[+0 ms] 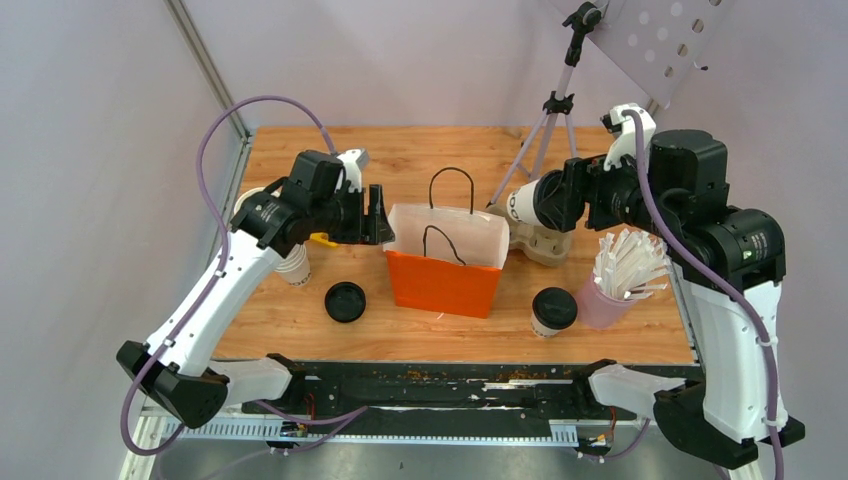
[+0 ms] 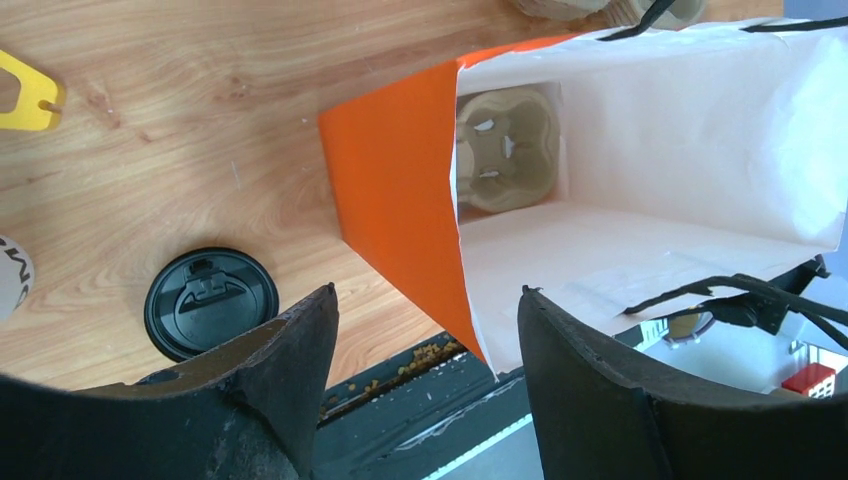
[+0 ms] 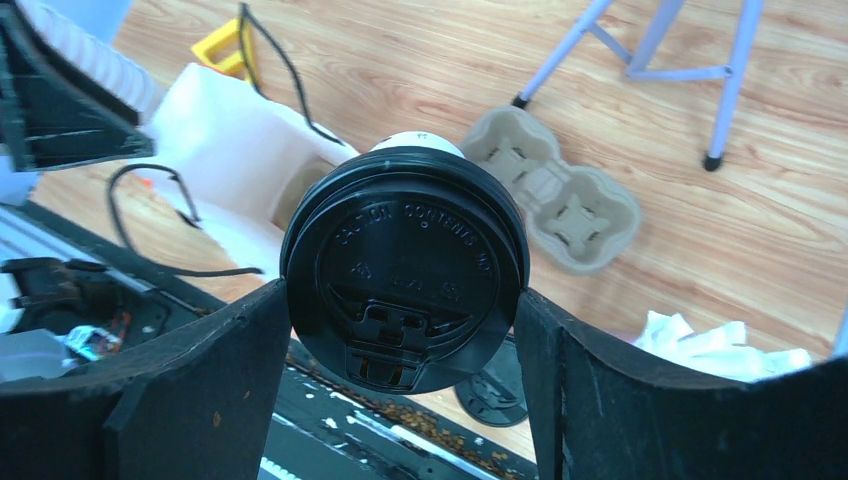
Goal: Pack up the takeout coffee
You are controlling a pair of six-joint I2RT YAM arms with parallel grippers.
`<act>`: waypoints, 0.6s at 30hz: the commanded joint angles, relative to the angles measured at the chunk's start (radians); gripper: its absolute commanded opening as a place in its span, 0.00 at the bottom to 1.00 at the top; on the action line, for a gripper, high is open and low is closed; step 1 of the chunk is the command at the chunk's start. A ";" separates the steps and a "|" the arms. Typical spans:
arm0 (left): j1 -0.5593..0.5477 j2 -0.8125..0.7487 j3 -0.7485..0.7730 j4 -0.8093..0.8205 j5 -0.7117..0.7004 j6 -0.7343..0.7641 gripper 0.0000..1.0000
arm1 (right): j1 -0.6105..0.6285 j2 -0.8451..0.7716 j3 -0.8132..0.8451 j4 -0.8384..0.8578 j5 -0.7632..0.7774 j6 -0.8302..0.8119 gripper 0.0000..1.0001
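Observation:
My right gripper [image 1: 548,202] is shut on a takeout coffee [image 1: 520,205], a white cup held on its side in the air just right of the orange paper bag [image 1: 445,283]. In the right wrist view its black lid [image 3: 403,265] faces the camera between both fingers. A second takeout coffee [image 1: 553,309] stands on the table right of the bag. My left gripper [image 1: 376,215] is open at the bag's left rim. In the left wrist view the bag's orange wall [image 2: 400,190] reaches between the fingers, and a cardboard cup carrier [image 2: 505,150] lies inside the bag.
A loose black lid [image 1: 345,301] lies left of the bag. A stack of lidless cups [image 1: 292,265] and a yellow piece [image 1: 322,240] sit under the left arm. An empty cardboard carrier [image 1: 540,242], a pink cup of stirrers [image 1: 620,282] and a tripod [image 1: 545,135] stand at the right.

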 commanded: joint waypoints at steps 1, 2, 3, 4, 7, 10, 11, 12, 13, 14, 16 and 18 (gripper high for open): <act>0.004 0.009 0.054 0.054 -0.019 0.039 0.73 | 0.017 -0.011 0.041 0.036 -0.118 0.095 0.68; 0.004 0.011 0.054 0.059 -0.020 0.041 0.72 | 0.025 -0.012 0.039 0.053 -0.142 0.113 0.67; 0.004 0.013 0.055 0.064 -0.021 0.044 0.71 | 0.038 -0.012 0.035 0.069 -0.156 0.129 0.67; 0.004 0.015 0.055 0.066 -0.019 0.048 0.71 | 0.058 -0.013 0.028 0.086 -0.159 0.143 0.66; 0.004 0.023 0.058 0.067 -0.017 0.056 0.69 | 0.138 -0.018 -0.016 0.138 -0.120 0.170 0.66; 0.004 0.028 0.057 0.076 -0.001 0.062 0.65 | 0.211 -0.010 -0.085 0.177 -0.085 0.180 0.66; 0.004 0.031 0.058 0.078 0.009 0.064 0.65 | 0.236 -0.004 -0.102 0.187 -0.067 0.180 0.66; 0.004 0.031 0.057 0.080 0.016 0.065 0.63 | 0.257 0.000 -0.117 0.198 -0.039 0.176 0.66; 0.004 0.032 0.054 0.082 0.022 0.065 0.62 | 0.275 0.003 -0.132 0.213 -0.018 0.169 0.66; 0.004 0.031 0.048 0.085 0.029 0.065 0.60 | 0.287 0.007 -0.145 0.226 -0.003 0.161 0.66; 0.004 0.029 0.037 0.095 0.040 0.065 0.56 | 0.296 0.011 -0.165 0.256 0.010 0.128 0.66; 0.004 0.024 0.025 0.110 0.054 0.066 0.53 | 0.299 0.017 -0.196 0.291 0.027 0.072 0.66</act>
